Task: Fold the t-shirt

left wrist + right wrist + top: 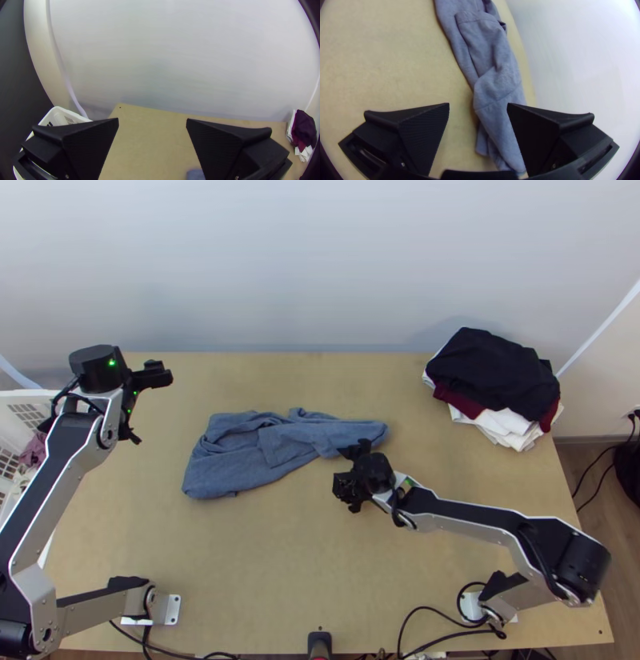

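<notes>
The job seems to be at its opening step, flattening before any folding. The right gripper (478, 106) stands with its fingers spread at the near side of the shirt's narrow right end; a pinch there, then a pull toward the table's right edge (580, 532), looks due. The blue-grey t-shirt (240, 472) lies bunched past the table's middle, its wide part toward the left edge, crumpled ridges along its far side. Beyond, by the far left corner, the left gripper (152, 119) is spread too, probably needed for the wide part.
</notes>
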Tool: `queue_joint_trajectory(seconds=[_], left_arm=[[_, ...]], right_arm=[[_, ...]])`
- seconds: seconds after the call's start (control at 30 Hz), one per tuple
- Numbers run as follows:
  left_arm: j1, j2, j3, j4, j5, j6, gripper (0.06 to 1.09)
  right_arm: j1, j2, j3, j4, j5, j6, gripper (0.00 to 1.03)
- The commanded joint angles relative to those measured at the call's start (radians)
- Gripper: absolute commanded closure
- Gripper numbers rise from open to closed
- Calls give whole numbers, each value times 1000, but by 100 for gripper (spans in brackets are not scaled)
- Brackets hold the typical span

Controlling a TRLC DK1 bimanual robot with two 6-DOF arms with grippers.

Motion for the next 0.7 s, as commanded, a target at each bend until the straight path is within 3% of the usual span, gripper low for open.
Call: queue_joint_trajectory(seconds=[0.0,0.07,0.6,0.67], left_arm=[[21,-21,-28,15,19,10,10],[35,-21,-31,18,33,10,10],[64,-18,-33,24,54,16,10],[64,-18,-33,24,54,16,10]], right_arm=[[-17,45,32,22,-10,-26,35],[-32,58,34,49,-33,-34,47],[-95,134,85,58,-64,-57,50],[-95,137,79,91,-79,-61,76]])
